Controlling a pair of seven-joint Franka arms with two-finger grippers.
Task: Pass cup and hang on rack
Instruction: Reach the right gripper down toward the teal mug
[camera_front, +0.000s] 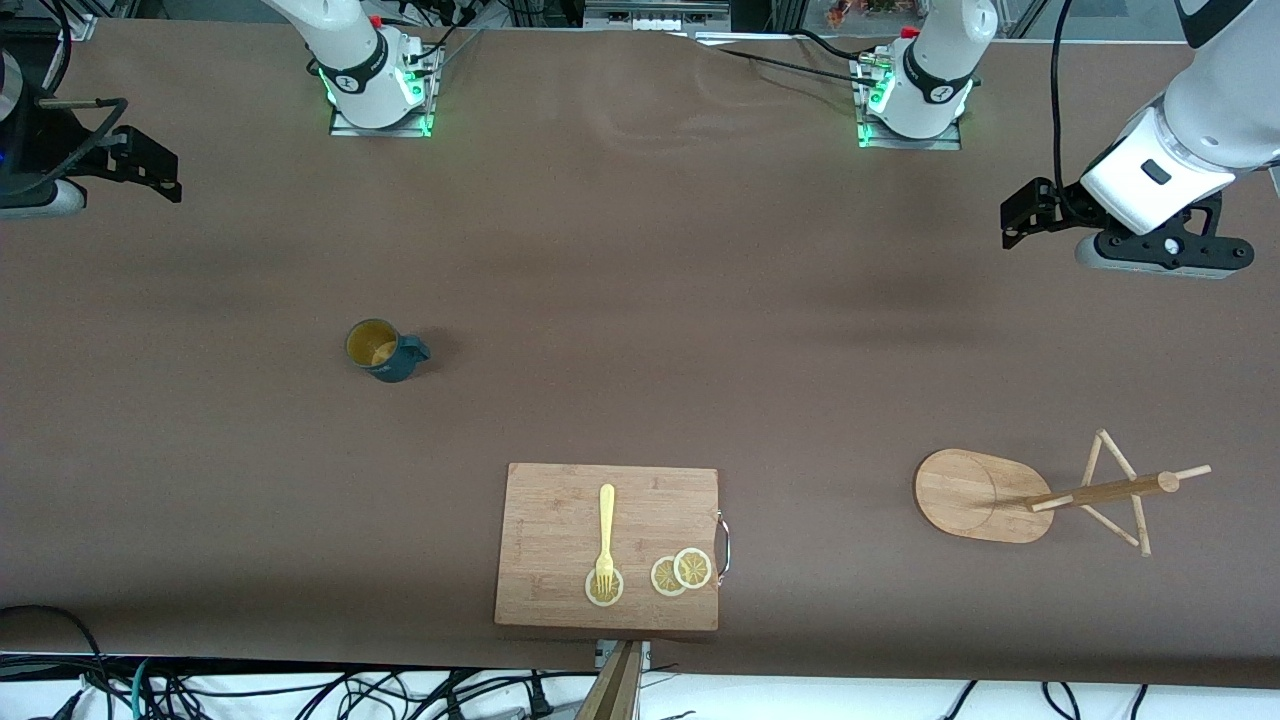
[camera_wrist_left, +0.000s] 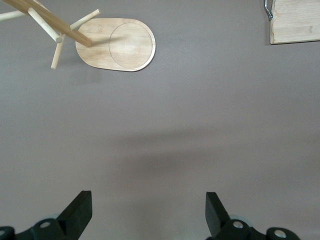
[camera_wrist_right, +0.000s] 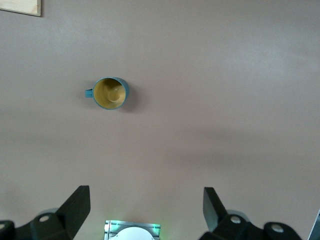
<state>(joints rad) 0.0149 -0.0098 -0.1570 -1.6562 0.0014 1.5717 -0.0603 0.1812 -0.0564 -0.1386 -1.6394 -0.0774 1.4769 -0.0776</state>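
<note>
The dark teal cup (camera_front: 385, 350) stands upright on the brown table toward the right arm's end, its yellowish inside showing; it also shows in the right wrist view (camera_wrist_right: 110, 93). The bamboo rack (camera_front: 980, 495) stands toward the left arm's end, with its post and pegs (camera_front: 1100, 492); it also shows in the left wrist view (camera_wrist_left: 117, 45). My right gripper (camera_front: 150, 165) is open and empty, up over the table's right-arm end, apart from the cup; its own view shows the jaws wide (camera_wrist_right: 146, 212). My left gripper (camera_front: 1030, 212) is open and empty (camera_wrist_left: 149, 215), over bare table.
A wooden cutting board (camera_front: 610, 545) with a metal handle lies near the front edge, midway along the table. A yellow fork (camera_front: 605, 535) and lemon slices (camera_front: 680, 572) lie on it. The arms' bases (camera_front: 375, 75) stand along the table's robot edge.
</note>
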